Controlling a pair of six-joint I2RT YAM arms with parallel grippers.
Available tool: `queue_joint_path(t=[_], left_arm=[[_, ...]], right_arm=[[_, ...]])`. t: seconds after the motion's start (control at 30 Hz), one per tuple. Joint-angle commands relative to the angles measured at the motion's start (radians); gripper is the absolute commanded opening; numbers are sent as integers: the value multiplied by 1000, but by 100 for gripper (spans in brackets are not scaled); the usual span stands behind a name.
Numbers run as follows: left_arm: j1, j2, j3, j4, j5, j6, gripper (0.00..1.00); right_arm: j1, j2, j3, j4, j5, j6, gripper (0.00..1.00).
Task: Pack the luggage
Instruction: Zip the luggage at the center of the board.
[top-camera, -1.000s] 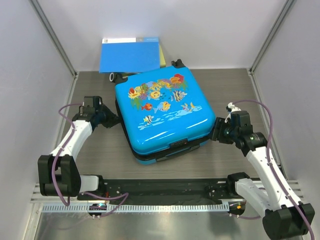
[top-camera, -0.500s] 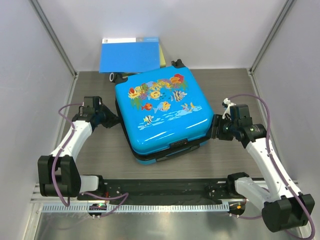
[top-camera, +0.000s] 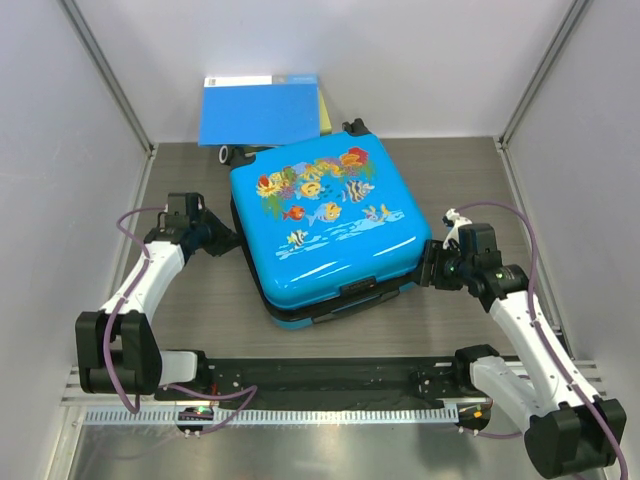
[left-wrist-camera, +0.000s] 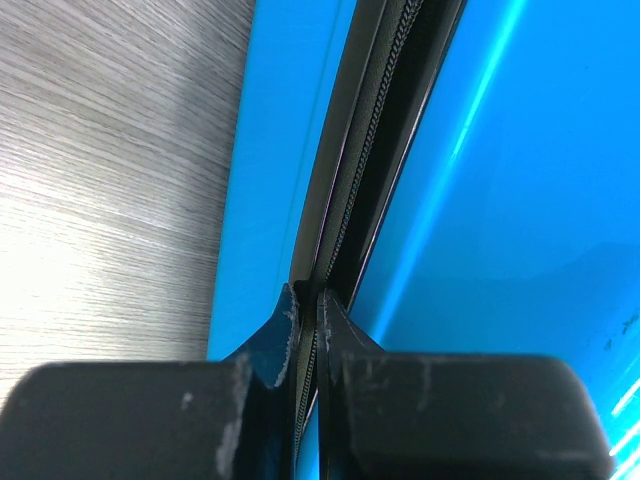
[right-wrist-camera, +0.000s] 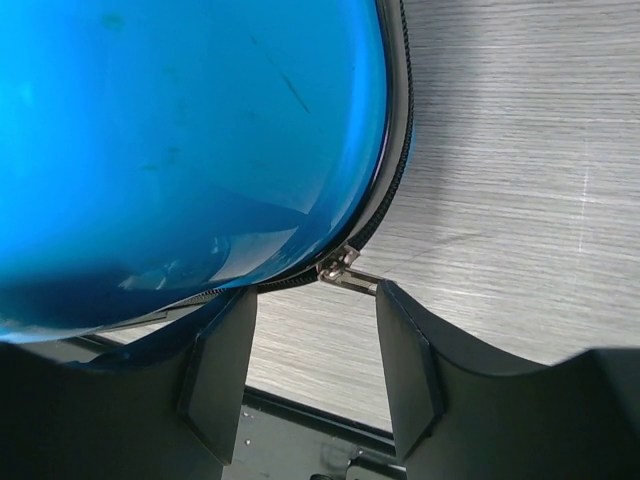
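The luggage (top-camera: 325, 225), a bright-blue hard-shell case with a fish print, lies flat on the table with its lid down. My left gripper (top-camera: 226, 240) is at its left side. In the left wrist view that gripper (left-wrist-camera: 305, 300) is shut, with its tips pressed against the black zip line (left-wrist-camera: 365, 150) between the two shells. My right gripper (top-camera: 430, 270) is at the case's front right corner. It stands open (right-wrist-camera: 312, 300), and the metal zip pull (right-wrist-camera: 348, 270) sticks out from the rounded corner and touches the tip of one of its fingers (right-wrist-camera: 385, 295).
A flat blue folder (top-camera: 260, 110) leans at the back wall with a yellow-green box (top-camera: 325, 112) behind it. A black rail (top-camera: 330, 380) runs along the near edge between the arm bases. Frame posts and white walls close in both sides.
My right arm has shifted a little along the case's right side toward its front corner, still open. The left arm and the case have not moved.
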Motion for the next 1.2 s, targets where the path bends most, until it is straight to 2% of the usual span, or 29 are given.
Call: queue_joint_path(t=[0.0,0.3,0.37,0.77,1.0,1.17], left_arm=[[23,-3,6,101,-68,-2,0],[25,-15,6,94,-74,-4,0],[52,-17,3,94,-74,-5,0],[55,-23,3,98,-84,-19,0],[57,-34,3,91,-96,-19,0],[58,-35,-3,89,-100,-20,0]], right_arm=[[1,-4,-19,148,-5,-20,56],[0,-57,-11,137,67,-2,58],[1,-58,-28,154,87,6,59],[0,80,23,215,-42,-95,59],[0,17,46,240,27,-173,61],[1,66,40,262,-39,-210,63]])
